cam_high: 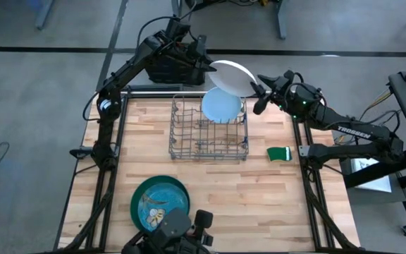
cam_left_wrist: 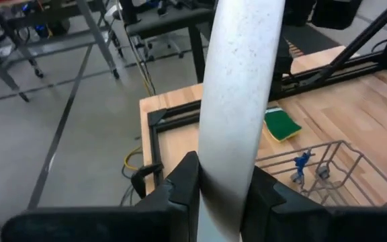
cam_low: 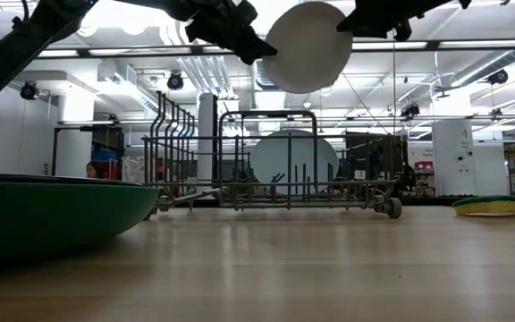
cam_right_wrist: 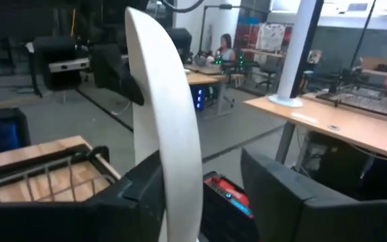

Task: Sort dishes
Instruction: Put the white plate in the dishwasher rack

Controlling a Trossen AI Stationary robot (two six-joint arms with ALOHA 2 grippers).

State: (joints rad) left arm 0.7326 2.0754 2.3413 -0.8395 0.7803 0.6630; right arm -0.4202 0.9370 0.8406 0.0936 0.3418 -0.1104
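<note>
The wire rack (cam_high: 209,129) stands mid-desk with one pale blue plate (cam_high: 221,105) slotted upright at its far end; the low view shows that plate on edge between the tines, while the rest of the rack holds nothing that can be made out. Above the rack's far edge hangs the white plate (cam_high: 232,76), well clear of the wires. The left pincer (cam_high: 207,68) is clamped on its rim, and the left wrist view makes that plain, both dark fingers (cam_left_wrist: 180,185) pressing the plate's edge from either side. The right pincer (cam_high: 258,93) sits at the plate's opposite rim, and here the right wrist view adds what the overhead shot cannot: its fingers stand spread, one close against the plate, the other off with a gap, so it is open around the rim rather than squeezing. At the near edge of the desk (cam_high: 273,204) lies the dark green plate (cam_high: 141,196) with the teal plate (cam_high: 162,202) lying inside it, the light motif showing only from above; the low view gives just the green rim. A green sponge (cam_high: 280,153) rests on the desk to the right of the rack, apart from it.
</note>
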